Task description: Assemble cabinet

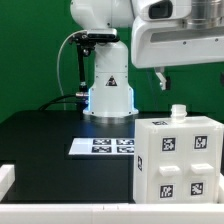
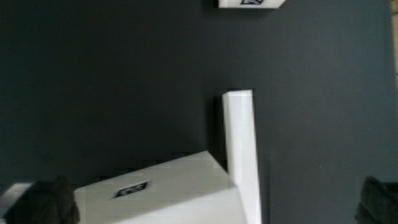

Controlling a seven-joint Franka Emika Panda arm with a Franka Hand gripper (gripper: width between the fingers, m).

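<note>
The white cabinet [image 1: 178, 160] stands on the black table at the exterior view's lower right. It is a boxy body with several black-and-white tags on its front and a small white knob [image 1: 178, 112] on top. My gripper [image 1: 162, 80] hangs above it, apart from it. In the wrist view the cabinet [image 2: 169, 195] shows as a white tagged face with a thin white rail on the table beside it. My gripper [image 2: 210, 206] is open and empty. Its dark fingertips [image 2: 45, 205] stand far apart at either side.
The marker board [image 1: 105, 146] lies flat in front of the robot base [image 1: 110, 95]. A tag [image 2: 254, 4] also shows at the edge of the wrist view. A white rim [image 1: 6, 180] borders the black table [image 1: 40, 140] at the exterior view's left.
</note>
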